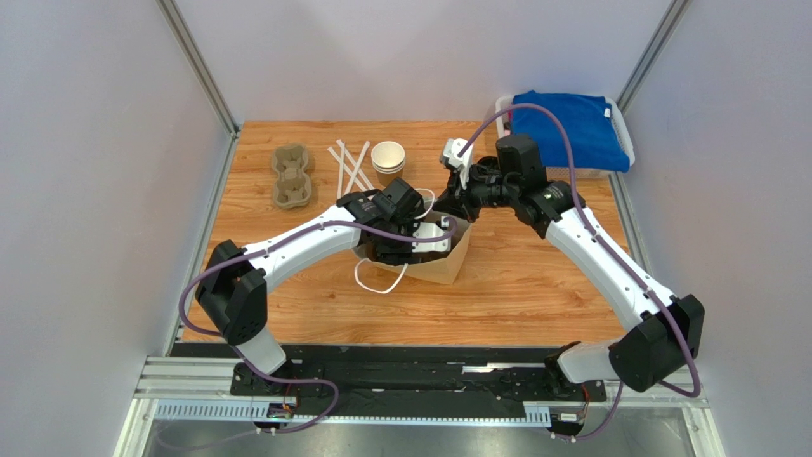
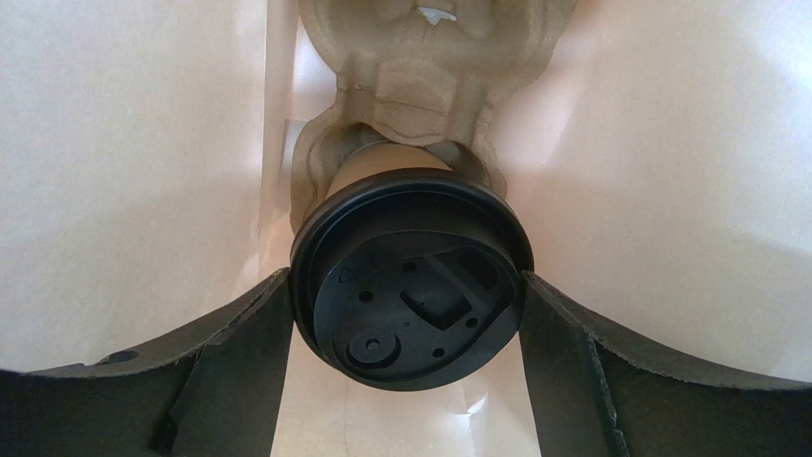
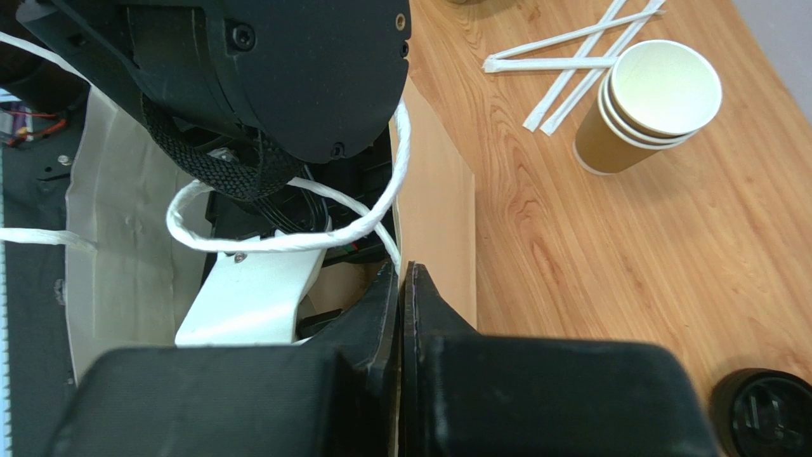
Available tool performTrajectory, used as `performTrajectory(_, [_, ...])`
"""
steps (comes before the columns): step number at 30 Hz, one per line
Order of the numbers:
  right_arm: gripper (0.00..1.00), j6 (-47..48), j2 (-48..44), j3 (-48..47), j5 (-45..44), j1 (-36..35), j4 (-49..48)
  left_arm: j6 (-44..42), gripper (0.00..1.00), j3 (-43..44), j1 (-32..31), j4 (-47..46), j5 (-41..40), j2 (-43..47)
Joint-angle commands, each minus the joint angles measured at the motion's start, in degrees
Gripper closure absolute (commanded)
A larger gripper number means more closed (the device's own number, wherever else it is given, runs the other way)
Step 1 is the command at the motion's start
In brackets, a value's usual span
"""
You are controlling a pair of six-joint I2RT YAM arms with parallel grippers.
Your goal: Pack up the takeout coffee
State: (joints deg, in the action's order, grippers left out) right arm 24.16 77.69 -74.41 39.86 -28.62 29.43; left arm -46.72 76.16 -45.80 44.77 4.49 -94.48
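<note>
The takeout coffee (image 2: 410, 286), a brown cup with a black lid, sits in a pulp cup carrier (image 2: 419, 76) inside the brown paper bag (image 1: 443, 262). My left gripper (image 2: 405, 276) reaches into the bag, its fingers pressed against both sides of the lid. In the top view the left gripper (image 1: 419, 238) is in the bag's mouth and the cup is hidden. My right gripper (image 3: 402, 276) is shut on the bag's upper edge (image 3: 434, 209) and holds the mouth open; in the top view it (image 1: 456, 205) is at the bag's far rim.
A stack of lidless cups (image 1: 388, 158) and wrapped straws (image 1: 351, 167) lie behind the bag. An empty pulp carrier (image 1: 292, 176) is at the back left. A white bin with a blue cloth (image 1: 564, 129) stands at the back right. A loose black lid (image 3: 762, 414) lies near the right gripper.
</note>
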Motion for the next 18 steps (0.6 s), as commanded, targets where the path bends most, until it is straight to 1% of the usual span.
performTrajectory(1, [1.0,-2.0,3.6,-3.0,7.2,1.5,2.3,-1.5,0.83,-1.9,2.3,3.0,3.5,-6.2])
performTrajectory(18, [1.0,-0.2,9.1,-4.2,9.4,5.7,3.5,-3.1,0.84,1.9,4.6,3.7,1.9,-20.2])
